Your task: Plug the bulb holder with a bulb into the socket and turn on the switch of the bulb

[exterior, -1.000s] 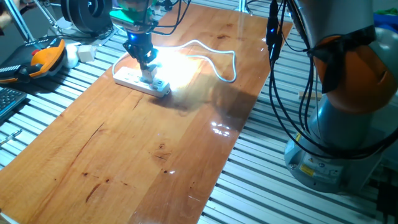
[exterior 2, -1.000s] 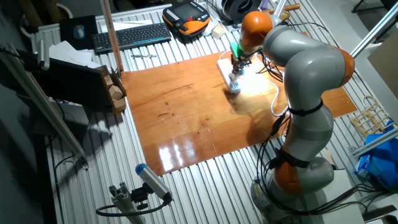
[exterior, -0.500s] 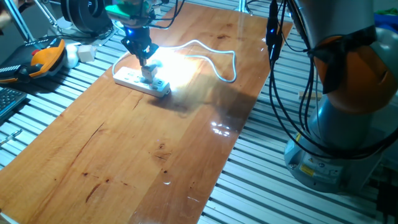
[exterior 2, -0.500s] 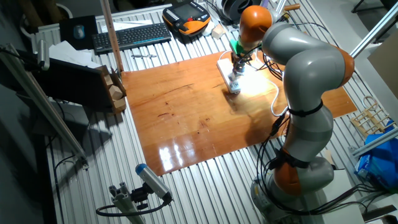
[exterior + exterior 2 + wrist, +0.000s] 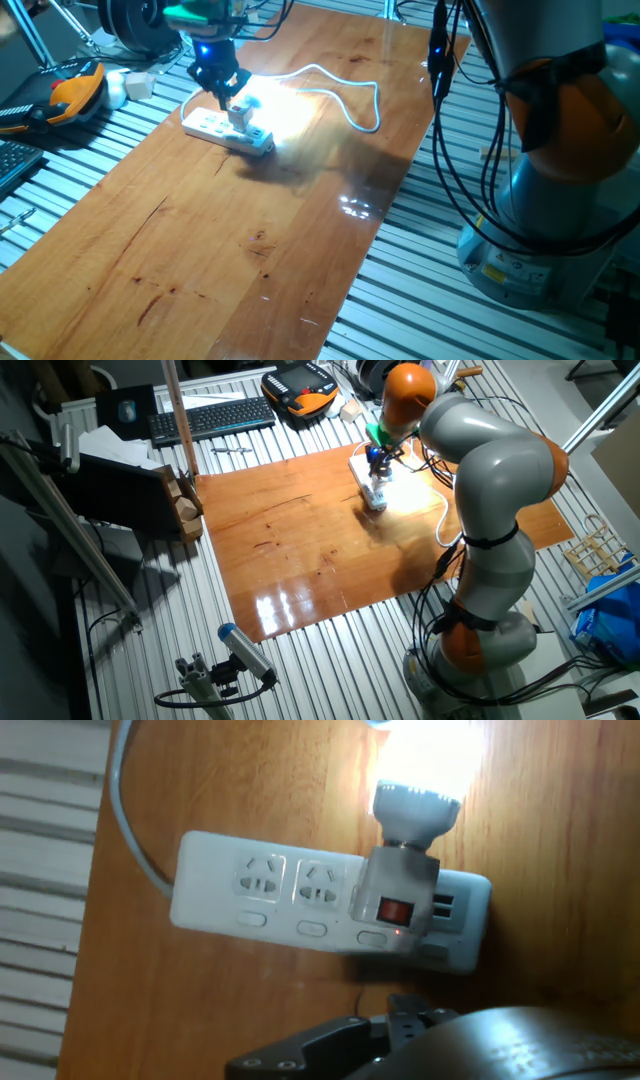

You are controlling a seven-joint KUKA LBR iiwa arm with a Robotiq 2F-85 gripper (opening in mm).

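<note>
The socket lies flat on the wooden table, with its white cable leaving at the left. The bulb holder is plugged into it near the right end. Its red switch faces the hand camera with a small red glow beneath. The bulb glows brightly and washes out the wood around it. In one fixed view the socket and bulb holder sit under my gripper, which hovers just above, apart from them, fingers together and holding nothing. The other fixed view shows my gripper over the bulb holder.
The white cable loops across the table behind the strip. An orange teach pendant and a small white adapter block lie off the table's far left. A keyboard and a wooden stand sit beyond the table.
My gripper has lifted up and slightly left, away from the bulb holder. The bulb stays lit and the holder stays plugged in.
</note>
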